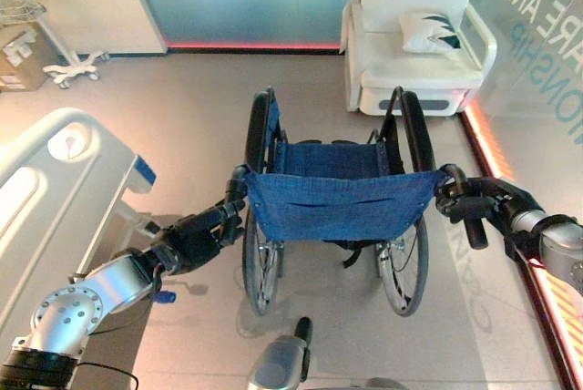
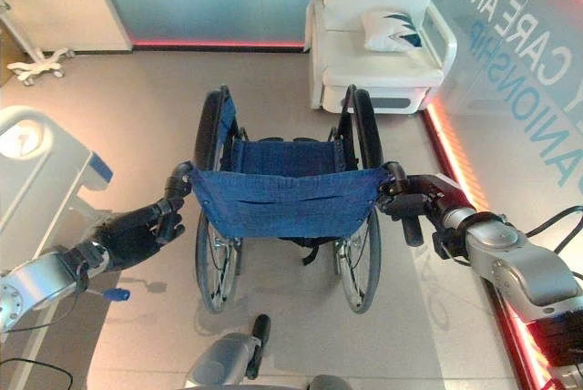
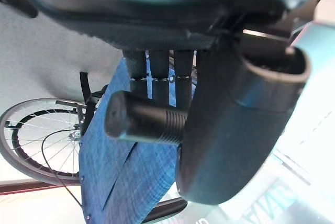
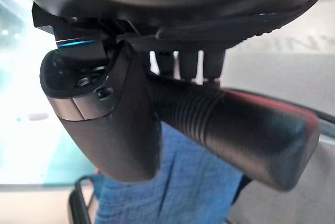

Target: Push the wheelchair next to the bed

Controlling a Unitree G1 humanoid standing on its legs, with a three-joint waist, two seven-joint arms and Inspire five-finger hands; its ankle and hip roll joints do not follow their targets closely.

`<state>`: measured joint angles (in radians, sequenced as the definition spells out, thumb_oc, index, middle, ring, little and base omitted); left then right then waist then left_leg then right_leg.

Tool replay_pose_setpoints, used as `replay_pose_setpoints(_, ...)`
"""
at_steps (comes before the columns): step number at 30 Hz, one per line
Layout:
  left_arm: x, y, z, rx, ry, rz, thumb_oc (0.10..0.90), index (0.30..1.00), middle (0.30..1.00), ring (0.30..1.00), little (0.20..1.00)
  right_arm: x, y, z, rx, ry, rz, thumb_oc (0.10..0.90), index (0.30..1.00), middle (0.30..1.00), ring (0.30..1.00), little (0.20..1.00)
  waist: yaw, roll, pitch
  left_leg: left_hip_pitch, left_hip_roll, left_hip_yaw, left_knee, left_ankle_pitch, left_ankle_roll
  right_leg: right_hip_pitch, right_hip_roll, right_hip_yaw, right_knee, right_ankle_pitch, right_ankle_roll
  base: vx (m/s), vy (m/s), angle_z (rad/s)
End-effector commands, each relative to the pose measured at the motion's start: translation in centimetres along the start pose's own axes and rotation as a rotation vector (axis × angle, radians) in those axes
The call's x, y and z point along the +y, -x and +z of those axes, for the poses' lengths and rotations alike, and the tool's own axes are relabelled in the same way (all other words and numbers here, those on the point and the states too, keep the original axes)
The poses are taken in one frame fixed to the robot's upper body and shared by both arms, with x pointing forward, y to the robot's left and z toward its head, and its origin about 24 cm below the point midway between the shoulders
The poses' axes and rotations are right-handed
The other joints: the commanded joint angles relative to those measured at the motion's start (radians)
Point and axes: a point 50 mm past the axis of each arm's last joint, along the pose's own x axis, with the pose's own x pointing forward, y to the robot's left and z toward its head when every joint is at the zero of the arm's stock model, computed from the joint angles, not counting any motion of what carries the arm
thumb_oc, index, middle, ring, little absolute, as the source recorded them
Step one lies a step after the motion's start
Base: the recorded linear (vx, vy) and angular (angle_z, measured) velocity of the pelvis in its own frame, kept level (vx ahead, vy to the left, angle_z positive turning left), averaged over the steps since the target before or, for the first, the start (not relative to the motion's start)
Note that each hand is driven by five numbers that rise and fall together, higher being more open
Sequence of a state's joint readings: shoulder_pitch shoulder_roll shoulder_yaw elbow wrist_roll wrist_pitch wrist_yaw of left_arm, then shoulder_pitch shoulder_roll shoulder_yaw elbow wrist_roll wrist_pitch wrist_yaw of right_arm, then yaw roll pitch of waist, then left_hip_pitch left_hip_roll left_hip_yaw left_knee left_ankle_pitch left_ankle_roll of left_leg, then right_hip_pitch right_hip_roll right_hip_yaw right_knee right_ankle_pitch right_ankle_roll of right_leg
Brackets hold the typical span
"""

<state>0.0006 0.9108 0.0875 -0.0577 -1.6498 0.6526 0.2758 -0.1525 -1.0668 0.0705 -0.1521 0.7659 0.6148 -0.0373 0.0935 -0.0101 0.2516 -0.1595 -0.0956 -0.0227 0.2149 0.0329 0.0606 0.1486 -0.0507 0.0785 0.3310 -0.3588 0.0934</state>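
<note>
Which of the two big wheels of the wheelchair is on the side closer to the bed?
The wheel on the robot's left, below the left hand. The bed stands on that side; the other wheel faces the glass wall.

You're looking at a wheelchair [image 1: 337, 217] whose back is showing a matt blue woven cloth, kind of denim-ish, with thin shiny metal spokes on the wheels [image 1: 404, 267]. Its grips [image 4: 230, 124] are looking like ribbed matt black rubber or plastic. Your left hand [image 1: 187, 246] and right hand [image 2: 428, 197] are coming across as smooth dark plastic with a slight sheen. The bed [image 1: 55, 199] is looking like smooth white plastic, and the floor [image 1: 182, 107] like a matt, finely speckled sheet.
</note>
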Motion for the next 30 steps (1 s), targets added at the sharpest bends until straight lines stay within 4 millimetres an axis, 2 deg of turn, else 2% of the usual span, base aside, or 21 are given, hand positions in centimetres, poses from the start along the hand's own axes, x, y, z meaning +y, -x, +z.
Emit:
replay_pose_setpoints(1,-2.5,1.6,4.5,-0.148,-0.075,-0.213,0.400,0.300,0.300,0.300,0.300,3.0,1.1,7.2,-0.394,0.070,0.222,0.400,0.300,0.300,0.300,0.300,0.037,-0.004,-0.183,-0.057,-0.039,-0.002,-0.080,0.081,-0.019,-0.003,0.157,-0.023,0.254,0.483,0.066,0.20,0.092,0.04)
replay_pose_setpoints(3,-2.5,1.6,4.7,-0.148,-0.080,-0.222,0.400,0.300,0.300,0.300,0.300,3.0,0.9,7.4,-0.398,0.069,0.221,0.400,0.300,0.300,0.300,0.300,0.030,-0.009,-0.176,-0.039,-0.051,-0.005,-0.072,0.059,-0.010,-0.046,0.149,-0.034,0.312,0.489,0.074,0.19,0.072,0.32)
replay_pose_setpoints(4,-2.8,1.6,5.0,-0.146,-0.085,-0.239,0.400,0.300,0.300,0.300,0.300,2.9,0.4,7.8,-0.402,0.081,0.223,0.400,0.300,0.300,0.300,0.300,0.024,-0.001,-0.166,-0.025,-0.057,-0.012,-0.050,0.041,-0.005,-0.107,0.118,-0.069,0.301,0.451,0.059,0.21,0.056,0.26)
replay_pose_setpoints(6,-2.9,1.7,5.2,-0.143,-0.090,-0.246,0.400,0.300,0.300,0.300,0.300,2.8,0.3,8.2,-0.403,0.098,0.219,0.400,0.300,0.300,0.300,0.300,0.019,0.003,-0.161,-0.022,-0.059,-0.015,-0.034,0.042,-0.008,-0.117,0.102,-0.093,0.252,0.412,0.041,0.20,-0.002,0.01)
replay_pose_setpoints(8,-3.1,1.8,5.8,-0.142,-0.088,-0.250,0.400,0.300,0.300,0.300,0.300,2.2,0.4,9.5,-0.424,0.121,0.214,0.400,0.300,0.300,0.300,0.300,0.012,0.009,-0.146,-0.021,-0.063,-0.032,0.033,0.056,-0.023,-0.129,0.072,-0.130,0.072,0.327,-0.008,0.23,-0.106,-0.07)
replay_pose_setpoints(10,-3.2,1.6,6.1,-0.151,-0.085,-0.242,0.400,0.300,0.300,0.300,0.300,1.9,0.4,10.3,-0.441,0.135,0.213,0.400,0.300,0.300,0.300,0.300,0.007,0.013,-0.131,-0.022,-0.065,-0.055,0.082,0.065,-0.039,-0.129,0.051,-0.150,-0.022,0.302,-0.031,0.22,-0.136,-0.08)
replay_pose_setpoints(11,-3.5,1.3,6.5,-0.169,-0.084,-0.236,0.400,0.300,0.300,0.300,0.300,1.6,0.3,11.3,-0.456,0.149,0.214,0.400,0.300,0.300,0.300,0.300,0.001,0.015,-0.111,-0.004,-0.067,-0.082,0.115,0.041,-0.052,-0.143,0.011,-0.151,-0.105,0.320,-0.025,0.22,-0.144,0.49)
replay_pose_setpoints(14,-4.0,1.2,6.7,-0.189,-0.103,-0.238,0.400,0.300,0.300,0.300,0.300,1.7,0.4,12.5,-0.473,0.163,0.219,0.400,0.300,0.300,0.300,0.300,-0.019,0.021,-0.089,0.064,-0.059,-0.117,0.111,-0.041,-0.049,-0.195,-0.045,-0.108,-0.155,0.382,0.011,0.21,-0.176,0.56)
replay_pose_setpoints(15,-4.2,1.3,6.7,-0.197,-0.113,-0.241,0.400,0.300,0.300,0.300,0.300,1.8,0.6,12.9,-0.480,0.166,0.221,0.400,0.300,0.300,0.300,0.300,-0.031,0.021,-0.081,0.091,-0.053,-0.126,0.104,-0.075,-0.046,-0.228,-0.063,-0.080,-0.168,0.415,0.027,0.24,-0.278,0.30)
replay_pose_setpoints(16,-4.5,1.5,6.7,-0.204,-0.132,-0.247,0.400,0.300,0.300,0.300,0.300,2.1,0.7,13.2,-0.486,0.170,0.224,0.400,0.300,0.300,0.300,0.300,-0.044,0.011,-0.073,0.127,-0.049,-0.142,0.095,-0.141,-0.041,-0.276,-0.095,-0.032,-0.190,0.479,0.051,0.28,-0.342,0.21)
replay_pose_setpoints(18,-5.0,1.7,6.7,-0.211,-0.150,-0.246,0.400,0.300,0.300,0.300,0.300,2.5,1.0,13.5,-0.496,0.176,0.236,0.400,0.300,0.300,0.300,0.300,-0.051,0.002,-0.067,0.161,-0.020,-0.166,0.098,-0.184,-0.047,-0.311,-0.108,0.005,-0.185,0.506,0.068,0.29,-0.378,0.19)
replay_pose_setpoints(19,-5.0,1.8,6.7,-0.214,-0.151,-0.244,0.400,0.300,0.300,0.300,0.300,2.5,1.1,13.6,-0.499,0.179,0.240,0.400,0.300,0.300,0.300,0.300,-0.051,0.002,-0.067,0.165,-0.015,-0.168,0.098,-0.186,-0.048,-0.313,-0.107,0.006,-0.181,0.505,0.069,0.28,-0.440,0.33)
replay_pose_setpoints(20,-5.2,2.1,6.7,-0.219,-0.156,-0.250,0.400,0.300,0.300,0.300,0.300,2.7,1.2,13.8,-0.504,0.184,0.249,0.400,0.300,0.300,0.300,0.300,-0.037,-0.008,-0.078,0.169,0.018,-0.170,0.103,-0.178,-0.061,-0.284,-0.116,-0.023,-0.210,0.485,0.075,0.19,-0.328,0.42)
replay_pose_setpoints(22,-5.3,2.1,6.5,-0.219,-0.159,-0.254,0.400,0.300,0.300,0.300,0.300,2.9,1.3,13.9,-0.504,0.188,0.253,0.400,0.300,0.300,0.300,0.300,-0.028,-0.012,-0.088,0.162,0.041,-0.175,0.120,-0.156,-0.071,-0.270,-0.109,-0.041,-0.212,0.468,0.071,0.19,-0.342,0.48)
replay_pose_setpoints(23,-5.3,2.2,6.2,-0.220,-0.164,-0.259,0.400,0.300,0.300,0.300,0.300,2.9,1.2,14.1,-0.502,0.193,0.255,0.400,0.300,0.300,0.300,0.300,-0.021,-0.016,-0.096,0.159,0.060,-0.183,0.137,-0.133,-0.079,-0.266,-0.097,-0.051,-0.206,0.456,0.063,0.25,-0.438,0.56)
replay_pose_setpoints(24,-5.4,2.4,5.9,-0.219,-0.164,-0.259,0.400,0.300,0.300,0.300,0.300,2.8,1.1,14.1,-0.497,0.199,0.255,0.400,0.300,0.300,0.300,0.300,-0.011,-0.026,-0.109,0.149,0.090,-0.187,0.173,-0.087,-0.092,-0.252,-0.075,-0.065,-0.208,0.437,0.042,0.23,-0.402,0.55)
replay_pose_setpoints(25,-5.4,2.4,5.8,-0.219,-0.158,-0.256,0.400,0.300,0.300,0.300,0.300,2.9,1.1,14.2,-0.495,0.204,0.257,0.400,0.300,0.300,0.300,0.300,-0.009,-0.029,-0.114,0.138,0.096,-0.189,0.196,-0.066,-0.094,-0.245,-0.068,-0.075,-0.214,0.432,0.032,0.23,-0.381,0.40)
replay_pose_setpoints(26,-5.4,2.4,5.7,-0.226,-0.150,-0.249,0.400,0.300,0.300,0.300,0.300,3.0,1.0,14.2,-0.495,0.209,0.259,0.400,0.300,0.300,0.300,0.300,-0.002,-0.035,-0.118,0.126,0.100,-0.188,0.219,-0.041,-0.095,-0.235,-0.062,-0.085,-0.223,0.428,0.023,0.21,-0.359,0.44)
replay_pose_setpoints(27,-5.2,2.5,5.7,-0.232,-0.132,-0.247,0.400,0.300,0.300,0.300,0.300,3.2,0.9,14.4,-0.494,0.225,0.262,0.400,0.300,0.300,0.300,0.300,0.005,-0.045,-0.123,0.078,0.095,-0.177,0.323,0.013,-0.096,-0.212,-0.041,-0.095,-0.231,0.415,-0.004,0.16,-0.280,0.47)
replay_pose_setpoints(28,-5.2,2.5,5.7,-0.233,-0.131,-0.247,0.400,0.300,0.300,0.300,0.300,3.3,0.9,14.4,-0.494,0.226,0.263,0.400,0.300,0.300,0.300,0.300,0.003,-0.044,-0.124,0.074,0.095,-0.178,0.328,0.011,-0.097,-0.214,-0.040,-0.096,-0.231,0.415,-0.004,0.19,-0.307,0.59)
replay_pose_setpoints(30,-4.8,2.6,5.5,-0.246,-0.111,-0.250,0.400,0.300,0.300,0.300,0.300,3.8,0.9,14.6,-0.491,0.255,0.280,0.400,0.300,0.300,0.300,0.300,0.014,-0.058,-0.124,-0.018,0.058,-0.150,0.537,0.053,-0.091,-0.183,-0.014,-0.113,-0.232,0.397,-0.045,0.18,-0.261,0.20)
